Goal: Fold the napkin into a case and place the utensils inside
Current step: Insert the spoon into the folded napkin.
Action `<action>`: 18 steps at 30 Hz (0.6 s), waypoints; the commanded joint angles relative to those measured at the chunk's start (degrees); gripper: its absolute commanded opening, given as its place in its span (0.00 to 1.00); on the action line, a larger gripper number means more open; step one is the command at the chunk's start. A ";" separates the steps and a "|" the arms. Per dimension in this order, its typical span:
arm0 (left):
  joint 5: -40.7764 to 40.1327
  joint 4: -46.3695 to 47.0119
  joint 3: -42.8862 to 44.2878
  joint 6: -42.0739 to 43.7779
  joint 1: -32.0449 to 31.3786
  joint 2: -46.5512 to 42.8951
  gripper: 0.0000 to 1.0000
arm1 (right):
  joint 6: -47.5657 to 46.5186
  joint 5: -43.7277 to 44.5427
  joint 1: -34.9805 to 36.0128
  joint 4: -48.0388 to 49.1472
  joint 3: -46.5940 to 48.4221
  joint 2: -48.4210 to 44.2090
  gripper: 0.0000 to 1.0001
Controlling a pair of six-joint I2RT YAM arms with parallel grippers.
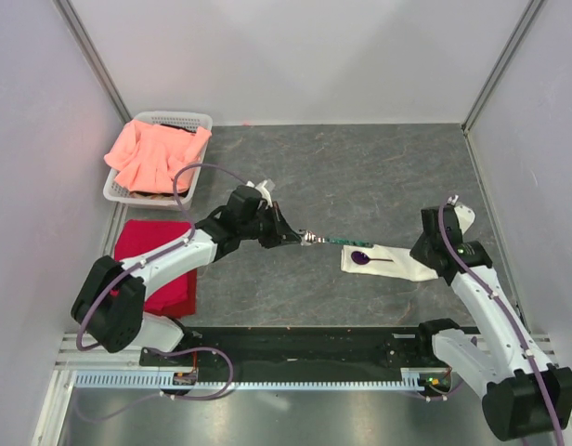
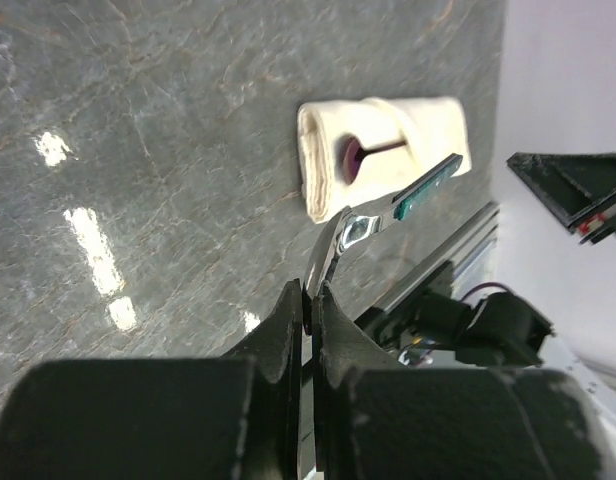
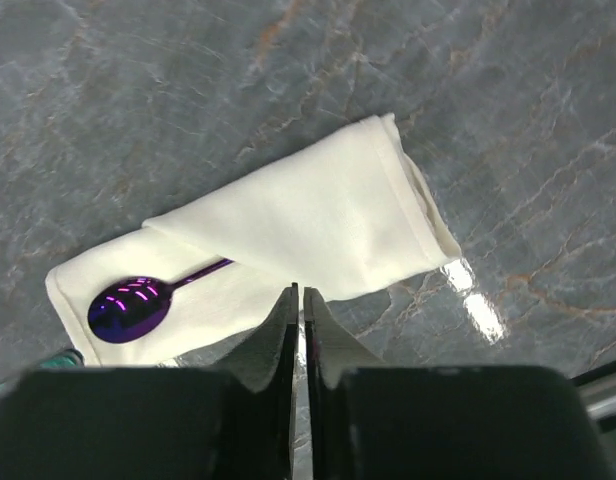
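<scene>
Nearest the arm bases, the right tool (image 3: 299,300) is moving in the air above one long edge of the case (image 3: 318,215). Its fingers are drawn almost together, with only a sliver showing between them, and they are not pinching any cloth. The case is lying flat on the grey table (image 1: 360,177). A purple spoon (image 3: 128,308) is resting in its open end, with the bowl out and the handle tucked under the fold. Just left of that open end, the left tool (image 2: 308,300) is clamping the shiny end of a second utensil (image 2: 413,195). The utensil's greenish handle is pointing at the case, its tip just beside the mouth. Farther left, a red cloth (image 1: 161,246) is lying partly under the left arm. At the far left corner, a white basket (image 1: 188,119) is holding a pink cloth (image 1: 151,153).
</scene>
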 commanded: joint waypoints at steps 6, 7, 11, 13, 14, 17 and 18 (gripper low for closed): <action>-3.45 0.32 7.78 6.30 -5.69 5.61 0.02 | -1.08 -8.53 -10.09 3.65 -2.64 6.71 0.00; -3.45 -0.64 9.09 6.64 -5.87 6.32 0.02 | -0.99 -9.42 -11.93 4.62 -3.78 7.41 0.00; -3.36 -2.75 11.73 7.52 -6.48 9.74 0.02 | -0.64 -10.75 -14.50 6.03 -5.10 9.97 0.00; -3.62 -3.55 13.31 8.14 -6.57 11.24 0.02 | -0.29 -10.40 -14.85 6.12 -5.37 10.41 0.00; -3.88 -4.68 13.84 8.40 -6.75 11.68 0.02 | -0.20 -10.31 -14.77 6.47 -5.98 10.32 0.00; -4.41 -6.62 16.21 9.37 -7.10 13.88 0.02 | 0.24 -10.05 -15.03 7.44 -7.30 11.02 0.00; -4.67 -6.71 16.57 9.55 -7.19 14.23 0.02 | 0.42 -10.05 -15.12 7.79 -7.65 11.55 0.00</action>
